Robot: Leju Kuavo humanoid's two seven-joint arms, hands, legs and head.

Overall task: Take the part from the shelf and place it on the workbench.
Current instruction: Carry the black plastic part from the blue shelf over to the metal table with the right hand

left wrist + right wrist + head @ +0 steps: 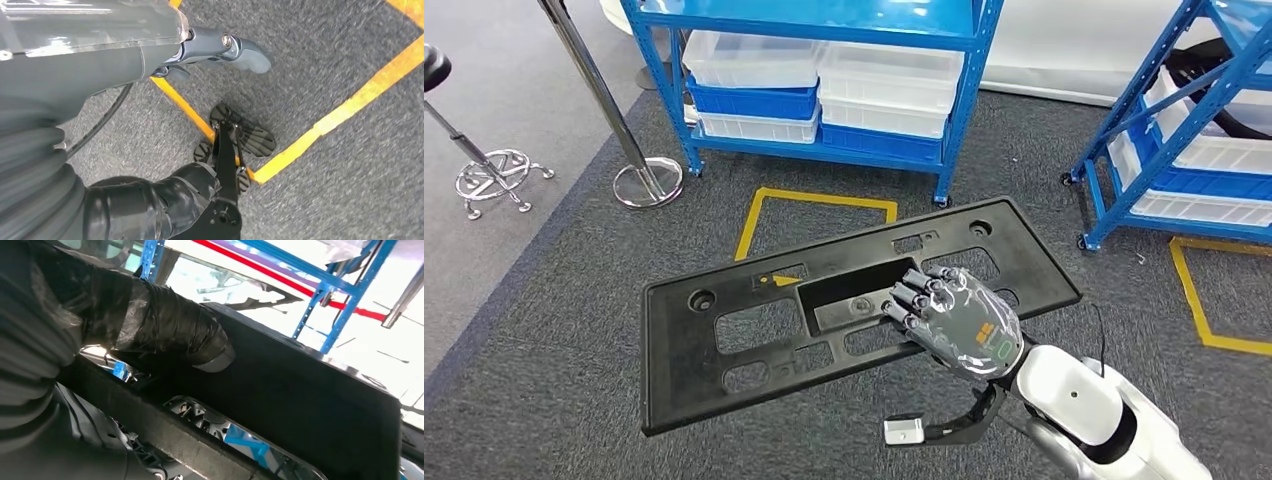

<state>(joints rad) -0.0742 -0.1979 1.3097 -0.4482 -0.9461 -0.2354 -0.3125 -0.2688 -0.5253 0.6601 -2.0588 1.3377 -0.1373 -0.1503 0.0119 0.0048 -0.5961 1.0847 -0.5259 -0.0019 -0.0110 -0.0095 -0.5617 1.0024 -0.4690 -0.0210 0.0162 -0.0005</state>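
Two blue shelves stand on the grey carpeted floor (544, 330): one shelf (824, 70) straight ahead, loaded with clear and blue bins (754, 80), and a second shelf (1184, 130) at the right, also carrying bins. Yellow tape outlines (819, 205) mark the floor in front of each shelf.

The part (724, 340), a long flat black plastic panel with rectangular cutouts and round holes, is held level above the floor, clear of both shelves, with its long axis running from lower left to upper right in the head view. The right hand (954, 320) grips it near the right of centre: the fingers (919, 290) curl over the edge of the large central recess, palm resting on the top face. In the right wrist view the part (300, 405) shows as a dark panel close against the hand.

A chrome stanchion post (614, 110) with a round base stands left of the front shelf, and a stool base (489, 180) lies farther left.

The left hand (200, 50) hangs over the floor, thumb extended, holding nothing; how far its other fingers are spread cannot be told.
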